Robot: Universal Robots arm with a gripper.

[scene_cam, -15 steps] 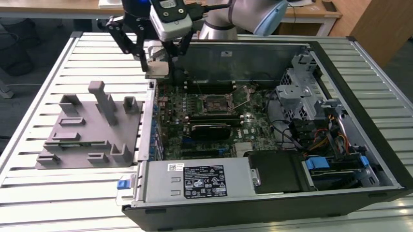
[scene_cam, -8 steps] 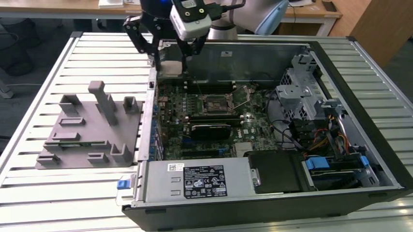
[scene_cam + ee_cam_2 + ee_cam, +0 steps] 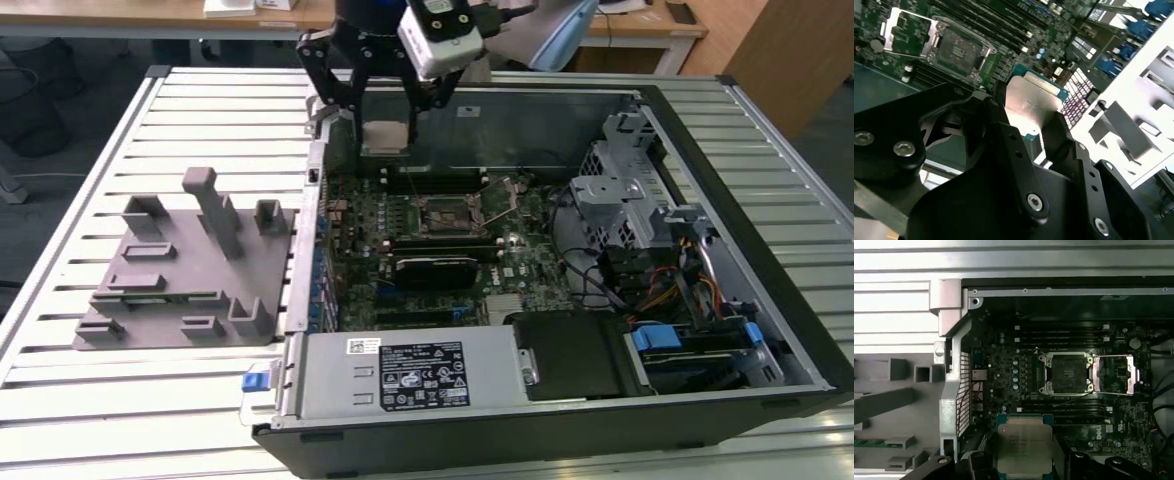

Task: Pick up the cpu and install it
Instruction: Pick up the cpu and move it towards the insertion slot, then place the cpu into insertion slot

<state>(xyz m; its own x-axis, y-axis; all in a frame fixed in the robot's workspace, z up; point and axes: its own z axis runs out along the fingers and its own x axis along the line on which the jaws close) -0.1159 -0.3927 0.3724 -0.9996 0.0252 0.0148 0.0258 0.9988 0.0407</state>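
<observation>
The black robot gripper (image 3: 386, 112) hangs over the far part of a big black open computer case (image 3: 747, 250). Its jaws are mostly open and they pinch a small flat square cpu (image 3: 384, 137) with a shiny silver top and a thin pale rim. The jaws press on two sides of the cpu that face each other. In both wrist views the cpu (image 3: 1031, 102) (image 3: 1024, 447) sits between the dark fingers (image 3: 1004, 130) of the gripper (image 3: 1029, 125) (image 3: 1024, 465), and its silver top is easy to see. The cpu is up in the air and touches nothing but the jaws. Inside the case lies a green board (image 3: 360, 230) full of small parts. In the middle of the board is a dark square socket (image 3: 447, 212) (image 3: 956, 47) (image 3: 1066, 372) with a thin metal frame around it. The socket's metal lid (image 3: 1114, 375) is flipped open to one side, and the socket has no chip in it. In the exterior view the cpu is at 11 o'clock from the socket, and the two are apart. A grey plastic tray (image 3: 187, 270) with tall posts lies at 9 o'clock from the case, just beside it. Case and tray both rest on a silver tabletop (image 3: 80, 200) made of long metal slats.
</observation>
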